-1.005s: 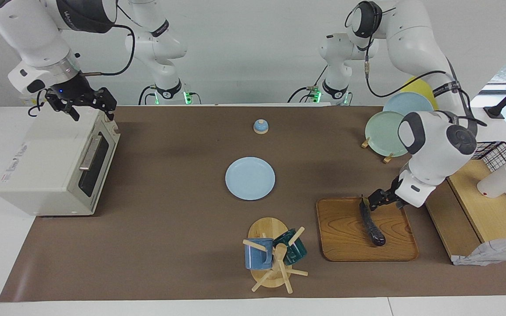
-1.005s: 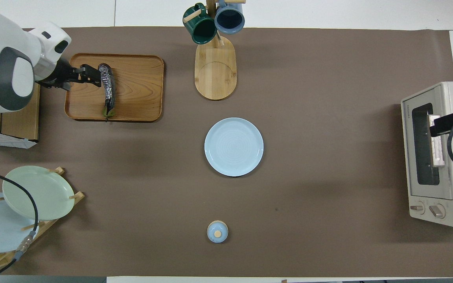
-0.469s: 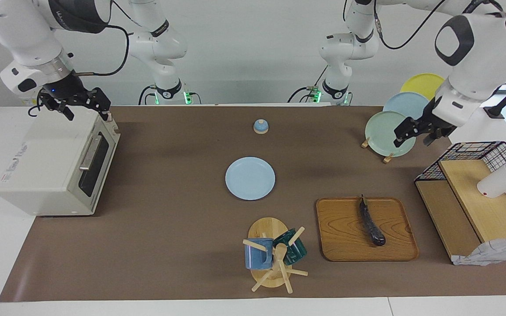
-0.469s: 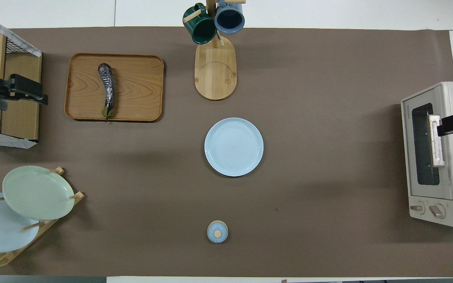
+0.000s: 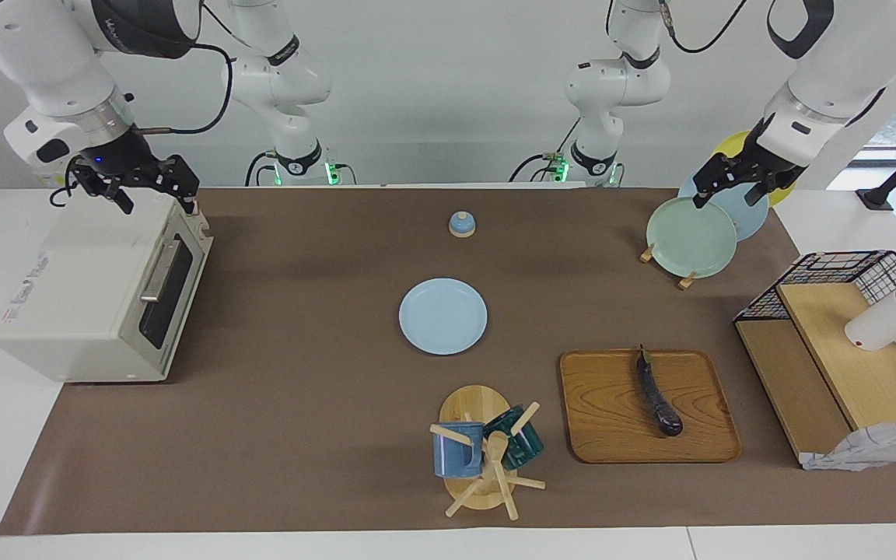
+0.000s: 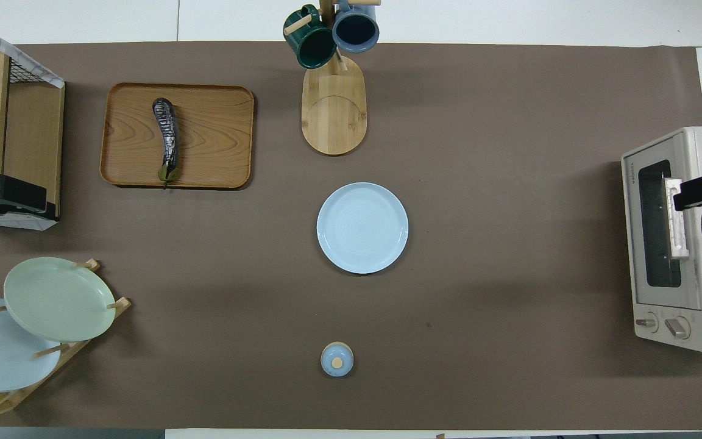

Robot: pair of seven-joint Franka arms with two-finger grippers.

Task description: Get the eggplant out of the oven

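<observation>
Wooden tray [image 6: 217, 134] at about ten o'clock, taking the pale blue plate [image 6: 362, 227] as the dial's centre in the overhead view, with twelve pointing away from the robots. Finding the eggplant [image 6: 167, 139] lying crosswise on that tray, stem end toward the robots, out of the oven and touching no gripper. Seeing the oven [image 6: 692, 244] standing at three o'clock, at the right arm's end of the table, with its dark glass door shut.

Watching the right gripper [image 5: 154, 196] hovering just over the oven's top near the door edge, fingers standing apart and gripping nothing. Noting the left gripper [image 5: 728, 194] hanging up in the air at nine o'clock, fingers likewise spread and carrying nothing, well apart from the eggplant.

Spotting the mug stand [image 6: 334, 103] at twelve o'clock, with a green and a blue mug hanging on it. Placing a small blue knobbed lid [image 6: 337, 359] at six o'clock.
</observation>
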